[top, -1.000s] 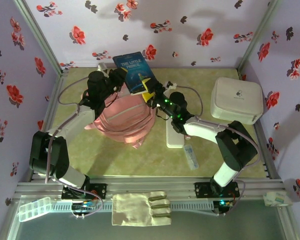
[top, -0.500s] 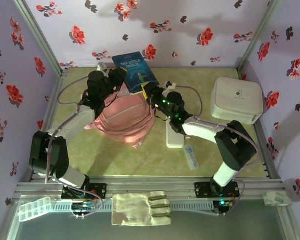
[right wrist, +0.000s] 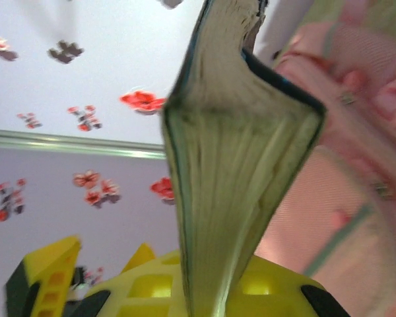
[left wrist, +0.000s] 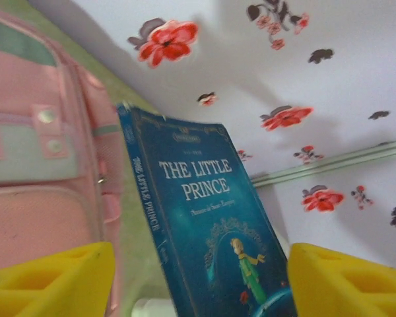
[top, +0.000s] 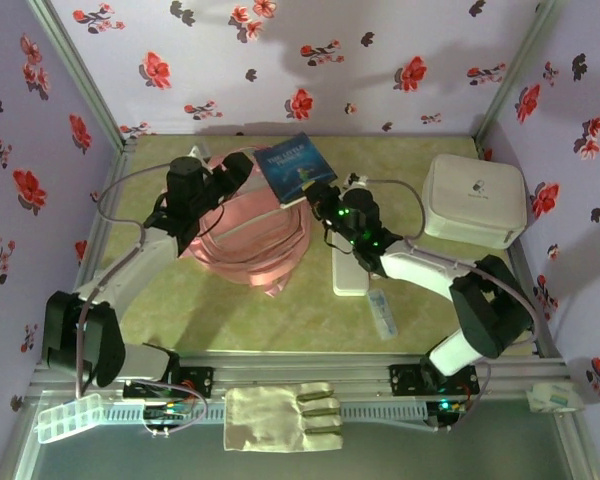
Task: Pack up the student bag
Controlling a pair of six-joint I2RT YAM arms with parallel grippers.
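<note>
Showing the right claw (right wrist: pixel 211 290) clamped on the bottom edge of a blue paperback book (top: pixel 292 168); left claw (left wrist: pixel 198 281) spread wide, clear of it. The soft pink fabric backpack (top: pixel 250 240) lies mid-tabletop (top: pixel 180 310).

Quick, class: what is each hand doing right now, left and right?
Left hand: open, holding nothing.
Right hand: closed on the blue book.

White links and black joints are seen on the left arm (top: pixel 135 265) and right arm (top: pixel 420 268), bolted above the aluminium rail (top: pixel 300 372); grey cables are looped alongside, and yellow fingers (left wrist: pixel 46 281) are fitted.
</note>
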